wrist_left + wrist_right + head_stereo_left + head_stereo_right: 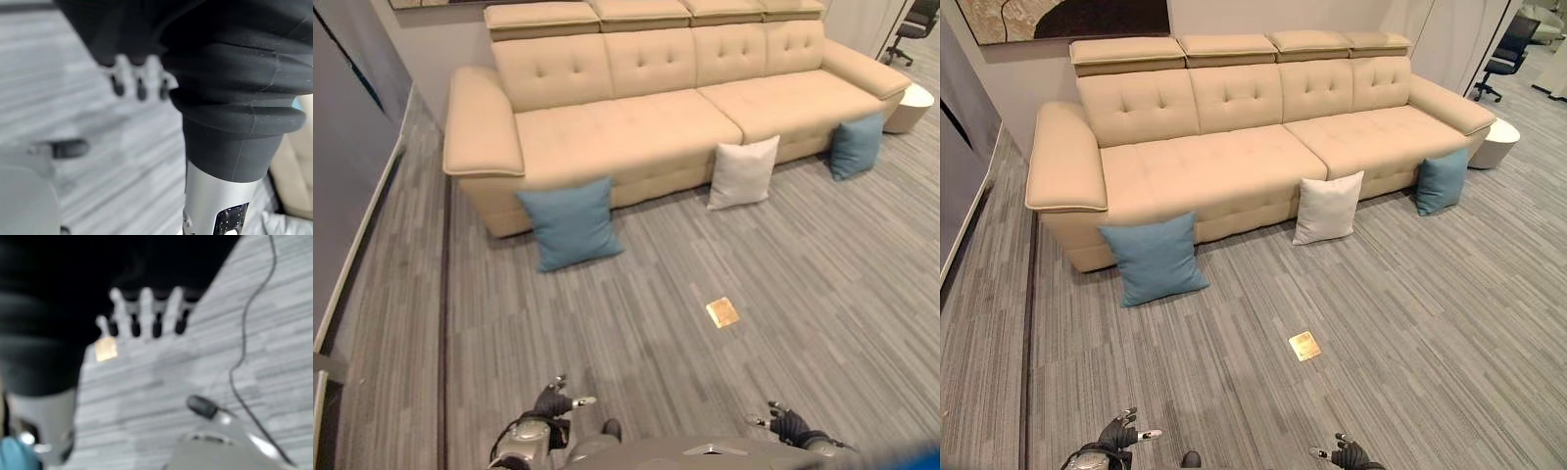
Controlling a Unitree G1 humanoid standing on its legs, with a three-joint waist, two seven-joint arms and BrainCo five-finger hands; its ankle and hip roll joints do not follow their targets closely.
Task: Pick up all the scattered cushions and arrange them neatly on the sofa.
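Cushions lean against the front of the beige sofa point(1234, 147), standing on the grey striped floor point(1410, 323): a larger blue cushion point(1154, 258) below the seat by the armrest on the view's left, a white cushion point(1327, 208) at about the middle, and a smaller blue cushion point(1442, 181) near the far armrest. The three stand well apart from one another, and the sofa seat holds none of them.

Between the robot and the sofa a small yellow square tag point(1304, 345) lies flat on the floor, in front of the white cushion and apart from it. Beyond the sofa's far end stand a round white side table point(1498, 143) and a black office chair point(1503, 54); a framed picture point(1067, 18) hangs on the wall above the backrest.

The left robot hand point(556, 401) and the right robot hand point(787, 422) hang low at the near edge of the eye views, well short of any cushion. Both are released, fingers straight and relaxed, holding nothing.
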